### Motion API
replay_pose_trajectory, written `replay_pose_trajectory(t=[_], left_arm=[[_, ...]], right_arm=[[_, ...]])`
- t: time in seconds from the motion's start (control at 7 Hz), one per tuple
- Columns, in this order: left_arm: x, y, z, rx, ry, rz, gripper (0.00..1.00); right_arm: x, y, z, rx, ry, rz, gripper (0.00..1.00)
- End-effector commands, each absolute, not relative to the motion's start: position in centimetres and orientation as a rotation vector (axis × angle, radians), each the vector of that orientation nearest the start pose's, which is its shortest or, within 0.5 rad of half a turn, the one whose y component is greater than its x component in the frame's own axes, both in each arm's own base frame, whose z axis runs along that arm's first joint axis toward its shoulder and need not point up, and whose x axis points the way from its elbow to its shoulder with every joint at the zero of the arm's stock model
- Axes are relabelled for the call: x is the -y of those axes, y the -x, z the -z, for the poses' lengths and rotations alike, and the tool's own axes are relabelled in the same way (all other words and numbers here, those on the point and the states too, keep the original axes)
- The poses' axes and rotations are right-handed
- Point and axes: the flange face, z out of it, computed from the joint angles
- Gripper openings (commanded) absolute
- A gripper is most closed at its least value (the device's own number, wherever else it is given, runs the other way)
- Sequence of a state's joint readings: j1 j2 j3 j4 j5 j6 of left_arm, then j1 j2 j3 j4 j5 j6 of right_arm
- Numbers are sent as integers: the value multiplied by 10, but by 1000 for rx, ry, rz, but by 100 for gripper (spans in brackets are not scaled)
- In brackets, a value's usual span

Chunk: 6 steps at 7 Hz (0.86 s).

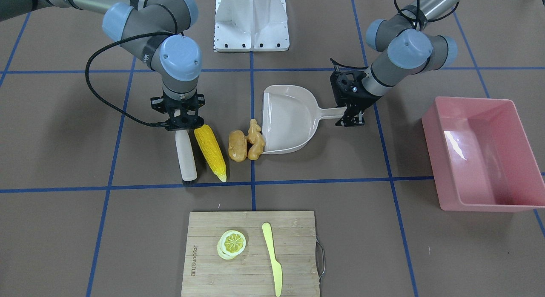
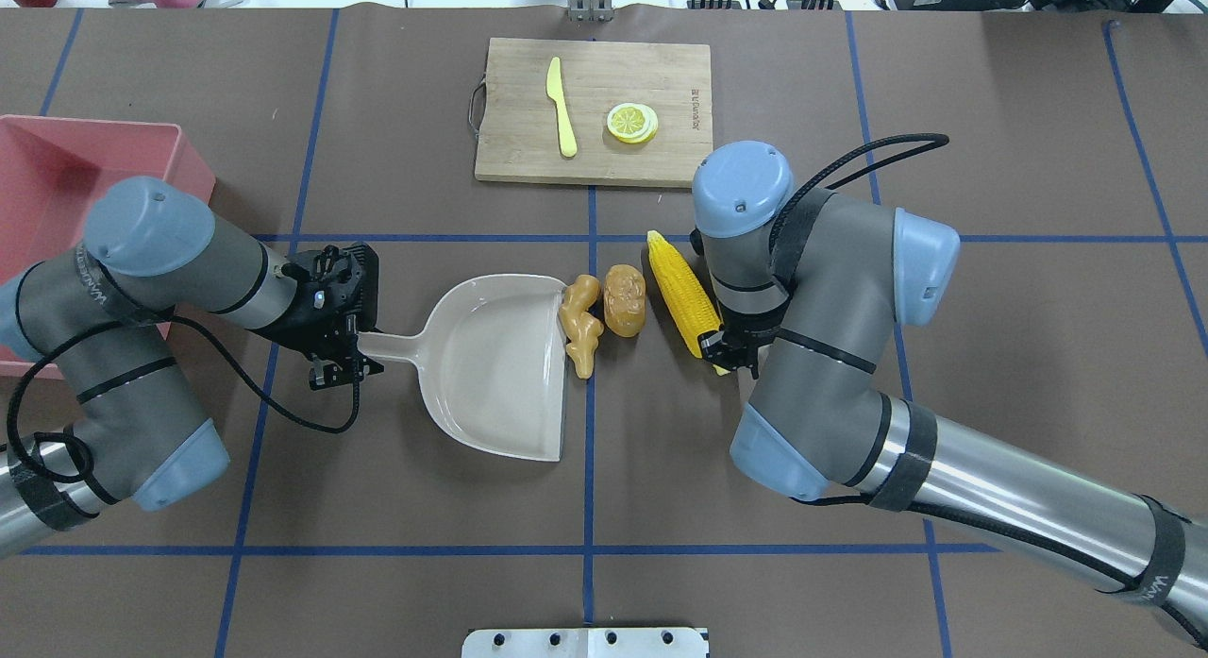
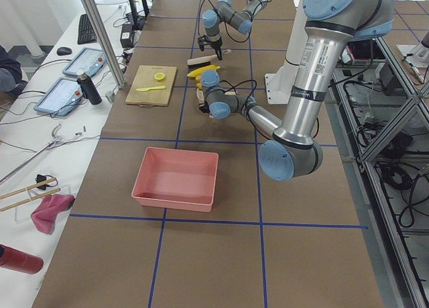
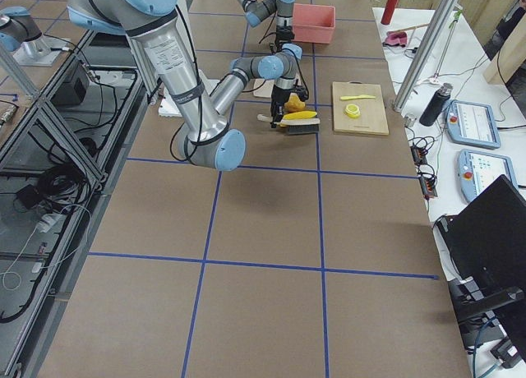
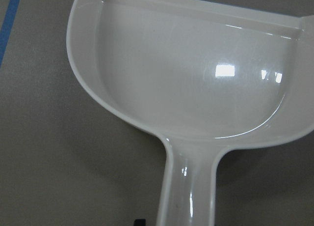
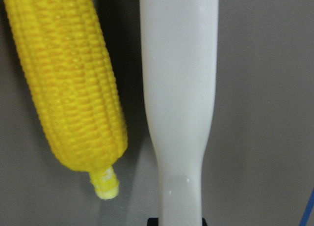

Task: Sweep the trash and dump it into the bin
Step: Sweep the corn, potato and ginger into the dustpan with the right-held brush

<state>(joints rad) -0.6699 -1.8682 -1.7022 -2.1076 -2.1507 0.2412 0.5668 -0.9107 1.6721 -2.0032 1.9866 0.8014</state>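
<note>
Ginger [image 1: 254, 139] at dustpan [image 1: 289, 118] mouth; potato [image 1: 237, 145] beside it; corn [image 1: 210, 151], brush [image 1: 185, 154] beyond.

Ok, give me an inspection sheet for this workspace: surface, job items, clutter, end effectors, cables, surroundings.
Surface: brown table with a blue tape grid.
Job's things: corn, potato and ginger lie in a row between brush and dustpan, with the ginger at the pan's lip; bin is empty.
Clutter: cutting board with lemon slices and knife.
End effectors: left end effector closing on the dustpan handle; right end effector shut on the brush.
Cables: black cables loop off each wrist, clear of the trash.
Surroundings: side bench with tablets and bottle.
</note>
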Motion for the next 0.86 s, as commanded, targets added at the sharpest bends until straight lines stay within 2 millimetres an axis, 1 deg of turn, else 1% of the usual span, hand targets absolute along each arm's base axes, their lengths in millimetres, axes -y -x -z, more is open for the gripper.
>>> replay_pose_trajectory(t=[0.0, 0.14, 0.29, 0.43, 0.57, 0.71], left_arm=[[435, -422, -369, -893, -747, -1246, 42], [434, -421, -367, -904, -738, -1223, 42], [434, -421, -365, -907, -738, -1218, 42], [434, -420, -366, -905, -737, -1217, 42], [434, -421, -365, -905, -739, -1218, 48], [433, -422, -365, -904, -743, -1229, 66]], right_arm=[[419, 548, -259, 527, 139, 304, 0], [414, 553, -241, 561, 149, 318, 0], [411, 556, -229, 589, 163, 324, 0], [409, 558, -227, 597, 162, 325, 0], [404, 562, -225, 602, 163, 334, 0], [397, 567, -222, 605, 171, 331, 0]])
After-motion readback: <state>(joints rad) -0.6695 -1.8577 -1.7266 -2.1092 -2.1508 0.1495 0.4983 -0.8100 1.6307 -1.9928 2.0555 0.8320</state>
